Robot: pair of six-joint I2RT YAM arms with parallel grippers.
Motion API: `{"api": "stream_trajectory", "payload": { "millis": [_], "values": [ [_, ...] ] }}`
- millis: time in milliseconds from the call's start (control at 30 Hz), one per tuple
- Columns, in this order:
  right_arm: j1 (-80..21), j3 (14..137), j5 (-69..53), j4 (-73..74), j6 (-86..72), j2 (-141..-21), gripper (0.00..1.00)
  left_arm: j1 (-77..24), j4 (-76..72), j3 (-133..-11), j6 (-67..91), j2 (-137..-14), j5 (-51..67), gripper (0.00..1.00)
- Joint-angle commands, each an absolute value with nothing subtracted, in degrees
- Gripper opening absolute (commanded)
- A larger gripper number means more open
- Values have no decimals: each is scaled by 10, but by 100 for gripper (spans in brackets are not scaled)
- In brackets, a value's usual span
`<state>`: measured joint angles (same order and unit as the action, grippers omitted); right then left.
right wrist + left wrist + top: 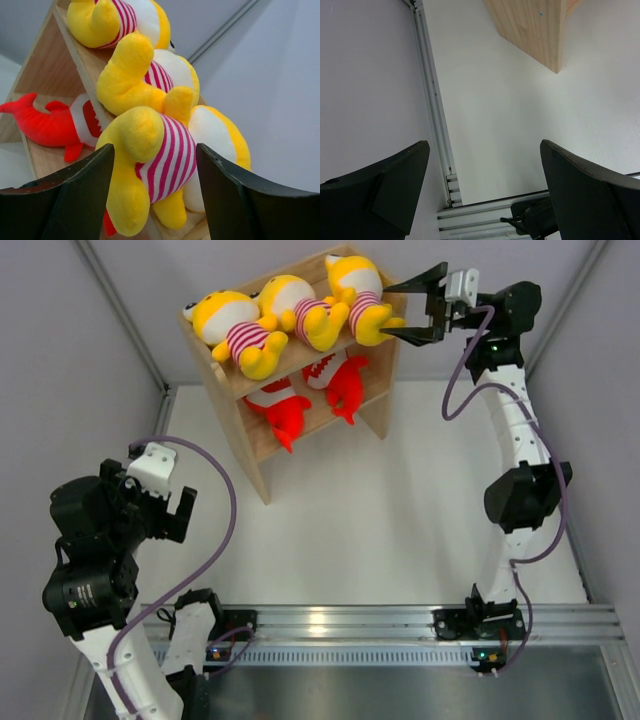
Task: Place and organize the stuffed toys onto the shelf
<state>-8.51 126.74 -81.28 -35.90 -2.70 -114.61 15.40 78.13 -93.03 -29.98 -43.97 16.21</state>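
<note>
Now the right gripper [402,312] is hovering wide open, holding nothing, beside the yellow toy [358,290] at the 3 o'clock end. Three yellow toys are lying on the shelf's [250,455] top tier at 12 o'clock, with two red fish [280,410] below. At 8 o'clock, the left gripper [485,150] is hanging open and empty.

Bright, even light; soft, faint shadows on the white desk [400,530] by the shelf [240,440]; all 3 views sharp.

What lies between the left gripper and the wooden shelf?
Only bare white table, as the left wrist view shows between left gripper and shelf; in the top view the arm's purple cable also loops there.
</note>
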Motion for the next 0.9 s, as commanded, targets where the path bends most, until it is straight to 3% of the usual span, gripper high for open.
{"api": "stream_trajectory", "payload": {
  "millis": [0, 267, 333, 400, 467, 500, 533, 600, 667, 767, 867],
  "values": [
    [-97, 1270, -791, -244, 79, -1088, 67, 157, 787, -925, -305, -432, 171, 98],
    [-92, 1218, -792, -247, 89, -1030, 71, 156, 787, -924, -306, -432, 170, 99],
    [-91, 1181, -773, -265, 65, -1006, 76, 156, 787, -923, -305, -430, 168, 99],
    [-87, 1125, -712, -268, 59, -949, 76, 156, 787, -923, -306, -429, 167, 99],
    [-90, 1085, -552, -188, 71, -878, 75, 156, 786, -920, -306, -427, 163, 99],
    [-97, 1072, -478, -139, 82, -859, 68, 156, 786, -919, -305, -426, 161, 99],
    [-116, 1075, -321, -92, 84, -843, 65, 156, 786, -917, -305, -427, 158, 99],
    [-134, 1077, -178, 20, -16, -810, 62, 156, 786, -915, -302, -426, 154, 99],
    [-137, 1040, -60, 36, -79, -767, 61, 157, 785, -913, -300, -427, 149, 99],
    [-139, 912, -17, 3, -160, -718, 60, 157, 785, -912, -294, -430, 151, 99],
    [-142, 883, -37, -16, -228, -717, 65, 158, 785, -914, -294, -430, 152, 99]
  ]
}}
